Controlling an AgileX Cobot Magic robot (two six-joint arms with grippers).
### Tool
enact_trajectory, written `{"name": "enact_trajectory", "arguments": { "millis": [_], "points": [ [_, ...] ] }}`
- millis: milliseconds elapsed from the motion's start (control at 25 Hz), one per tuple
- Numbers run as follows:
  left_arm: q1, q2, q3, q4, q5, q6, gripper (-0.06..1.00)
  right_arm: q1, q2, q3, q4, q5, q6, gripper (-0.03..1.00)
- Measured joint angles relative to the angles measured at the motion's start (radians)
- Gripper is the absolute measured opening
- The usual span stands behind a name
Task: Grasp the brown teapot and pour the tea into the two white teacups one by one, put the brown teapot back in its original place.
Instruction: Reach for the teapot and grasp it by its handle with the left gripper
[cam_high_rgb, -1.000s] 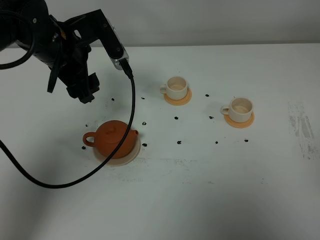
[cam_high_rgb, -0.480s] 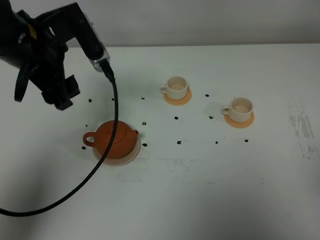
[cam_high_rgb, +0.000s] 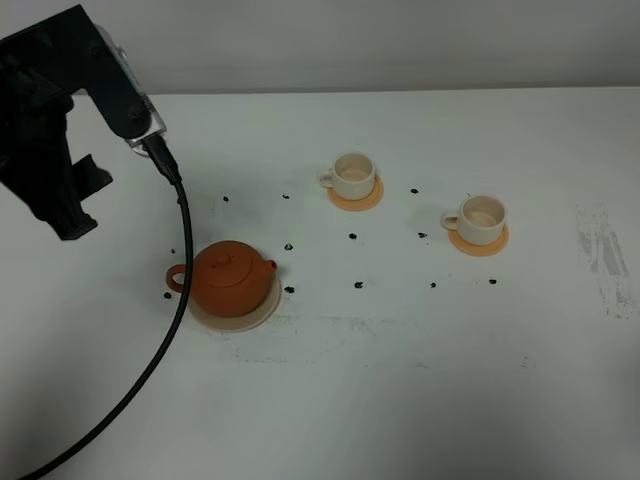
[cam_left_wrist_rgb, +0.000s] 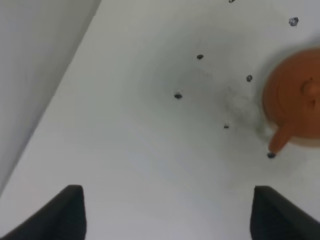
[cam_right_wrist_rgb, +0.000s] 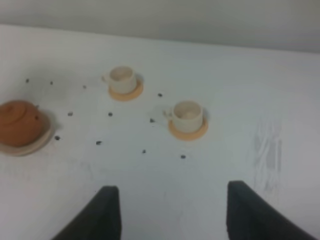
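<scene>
Left gripper (cam_left_wrist_rgb: 167, 215) is hanging spread wide and empty; the brown teapot (cam_high_rgb: 230, 278) is sitting on its beige saucer (cam_high_rgb: 240, 322) well ahead of the jaws, handle toward them. Right gripper (cam_right_wrist_rgb: 172, 215) is gaping empty too, far teacup (cam_right_wrist_rgb: 121, 77) and near teacup (cam_right_wrist_rgb: 187, 116) sitting on orange coasters (cam_right_wrist_rgb: 188, 134) ahead.

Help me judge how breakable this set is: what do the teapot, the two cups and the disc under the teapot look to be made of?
The brown teapot: likely unglazed clay, matte reddish-brown with no sharp glare. The two white teacups: probably glazed ceramic, smooth cream-white. The beige disc: unclear, perhaps wood or ceramic, flat and dull.
</scene>
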Motion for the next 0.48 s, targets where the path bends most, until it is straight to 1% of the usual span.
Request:
{"name": "enact_trajectory", "arguments": {
  "millis": [120, 200, 320, 480],
  "points": [
    [0.000, -0.003, 0.005, -0.004, 0.081, -0.055, 0.63, 0.000, -0.057, 0.001, 0.000, 0.007, 0.007, 0.49],
    [0.000, -0.007, 0.025, -0.014, 0.118, -0.075, 0.62, 0.000, -0.095, 0.001, -0.004, 0.021, 0.014, 0.49],
    [0.000, -0.014, 0.076, -0.016, 0.137, -0.081, 0.62, 0.000, -0.139, 0.001, -0.025, 0.046, 0.040, 0.49],
    [0.000, -0.014, 0.110, -0.016, 0.133, -0.081, 0.62, 0.000, -0.192, 0.000, -0.062, 0.086, 0.088, 0.49]
  ]
}}
